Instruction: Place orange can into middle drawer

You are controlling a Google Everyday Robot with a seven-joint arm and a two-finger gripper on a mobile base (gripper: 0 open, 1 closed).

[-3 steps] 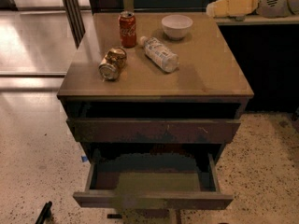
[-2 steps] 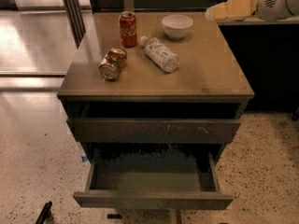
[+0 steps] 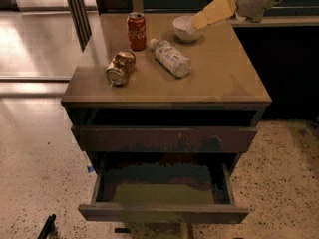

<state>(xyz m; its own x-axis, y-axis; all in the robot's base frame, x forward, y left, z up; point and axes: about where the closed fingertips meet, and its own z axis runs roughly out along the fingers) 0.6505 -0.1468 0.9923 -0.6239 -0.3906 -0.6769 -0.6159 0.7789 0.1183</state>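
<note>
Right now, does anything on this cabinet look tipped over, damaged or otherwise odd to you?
Yes: the orange can lies dented on its side near the top's left edge, and the plastic bottle lies flat nearby. The gripper hovers by the white bowl.

- Lying on its side near the middle of the cabinet top (image 3: 219, 78), cap end pointing back and left: bottle (image 3: 170, 58).
- Lying on its side left of the bottle, slightly nearer the front edge, apart from it: tipped can (image 3: 120, 68).
- Standing upright behind and left of the bottle, close to its cap end: cola can (image 3: 136, 31).
- Sitting behind the bottle, slightly right: bowl (image 3: 185, 29).
- Hanging behind and right of the bottle, above the top, arm reaching in from the right: gripper (image 3: 215, 12).
- Sitting below the bottle, directly under the top: upper drawer (image 3: 164, 139).
- Standing pulled out, lower again and farther forward than the bottle: middle drawer (image 3: 164, 214).
</note>
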